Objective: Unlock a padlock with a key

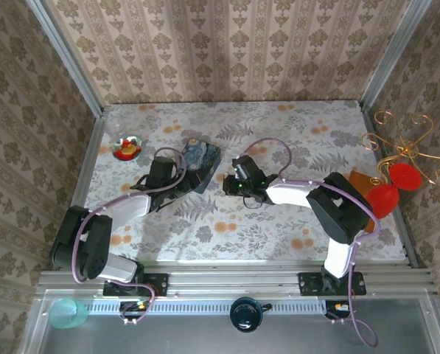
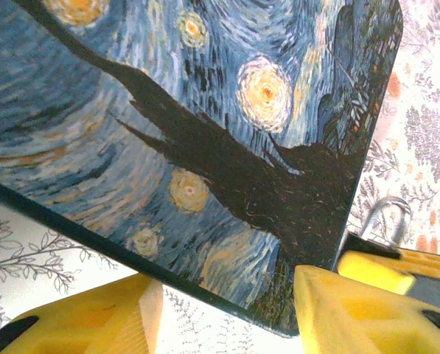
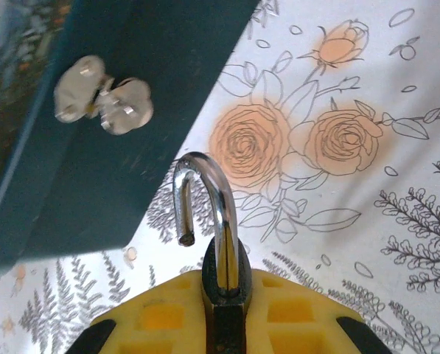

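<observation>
**Status**

The padlock (image 3: 224,221) is gripped by the right fingers (image 3: 153,317), which are closed narrowly on its dark body. The shackle projects straight out beyond the fingertips. The shackle's long leg is seated in the body. Its short leg ends free in the air, clear of the body, so the lock is judged to be open.

The left fingers (image 2: 87,317) stand at medium width, one on each side of a lower corner of the box (image 1: 203,156). They are opening, not clamped on it, and the box rests on the bench (image 1: 301,133).

**Governing relation**

- In the right wrist view, the hasp (image 3: 102,99) on the dark side wall of the box lies ahead of the shackle and to its left.
- The shackle and the hasp are apart, with bare bench showing between them. The shackle passes through nothing.
- The padlock's long axis runs in line with the right fingers and points away from the wrist. The hook's open side faces the box.
- The right arm is nearer because it carries the padlock. The left arm is not holding the box.

**Next move (judgement)**

Any further handling of the padlock falls to the right arm. A withdrawal should run back along the padlock's own axis. A sideways sweep towards the box could catch the free shackle end on the hasp or the box edge.
</observation>
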{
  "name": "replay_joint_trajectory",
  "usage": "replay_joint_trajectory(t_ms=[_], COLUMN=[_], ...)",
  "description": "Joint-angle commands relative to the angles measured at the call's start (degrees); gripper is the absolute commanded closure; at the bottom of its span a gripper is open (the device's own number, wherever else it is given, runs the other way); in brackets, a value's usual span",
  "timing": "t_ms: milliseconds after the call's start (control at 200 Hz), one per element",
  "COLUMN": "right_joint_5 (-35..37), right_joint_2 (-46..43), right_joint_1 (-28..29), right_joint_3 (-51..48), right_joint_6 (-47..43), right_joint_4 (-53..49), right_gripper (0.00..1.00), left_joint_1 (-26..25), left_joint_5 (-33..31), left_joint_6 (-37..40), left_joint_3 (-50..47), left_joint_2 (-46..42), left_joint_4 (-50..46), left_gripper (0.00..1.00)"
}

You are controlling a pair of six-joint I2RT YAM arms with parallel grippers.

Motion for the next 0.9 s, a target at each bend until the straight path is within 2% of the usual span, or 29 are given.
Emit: replay_joint_trajectory(t_ms=[0,220,465,625,895], right_joint_5=[-2.0,-4.08,-5.63,-9.27,-8.71], right_joint_2=[-4.01,-7.41,-9.19,-9.15,-9.77], right_joint_1=[0.83,1.09,1.1,1.14,1.15], right_joint_3=[-0.59,-0.83,0.14,2.74,0.84], right_joint_6=[-3.56,-5.55,-7.5,-6.96,-6.99], right_joint_4=[-4.0,-8.75,-14.57,-21.47,-23.95], right_gripper=[0.86,0.86,0.86,0.86,0.86], left_joint_1=[0.59,3.69,7.04,9.28,11.04], left_joint_5=[-2.57,-2.51,-2.46,-3.3,-2.36], left_joint_6=[4.46,7.86,11.77,13.75,17.37], left_joint_3=[1.71,7.42,18.16,25.31,37.17], left_joint_2=[3.41,8.74,16.45,21.21,27.85], left_joint_4=[-8.12,-10.08,-12.9,-15.38,-18.9], left_gripper=[0.5,0.5,0.49,0.48,0.46])
